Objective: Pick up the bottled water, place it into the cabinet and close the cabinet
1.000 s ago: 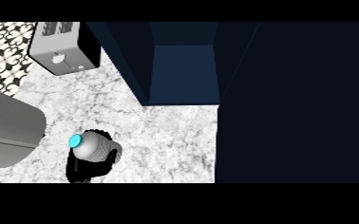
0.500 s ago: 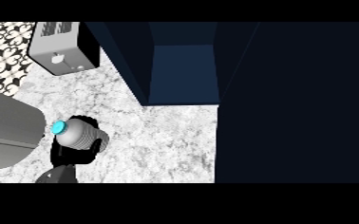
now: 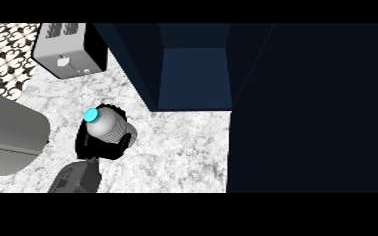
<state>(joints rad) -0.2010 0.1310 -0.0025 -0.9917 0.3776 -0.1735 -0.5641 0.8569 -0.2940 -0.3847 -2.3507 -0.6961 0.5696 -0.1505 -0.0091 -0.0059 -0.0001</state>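
Note:
The bottled water is a clear grey bottle with a cyan cap, seen almost from above at the left of the counter. My left hand is shut on it, black fingers curled round its body, and the grey forearm comes in from the lower left. The dark blue cabinet stands open up and to the right of the bottle, with its blue inside showing. Its door is swung out and fills the right side. The bottle is outside the cabinet, left of its opening. My right hand does not show.
A silver toaster stands at the back left beside the cabinet's left wall. A large rounded grey shape fills the left edge. White marble counter lies bare between the bottle and the door.
The left hand has carried the bottle away from the front edge: first up and left, then up and right, closer to the cabinet's opening. The bottle now looks larger.

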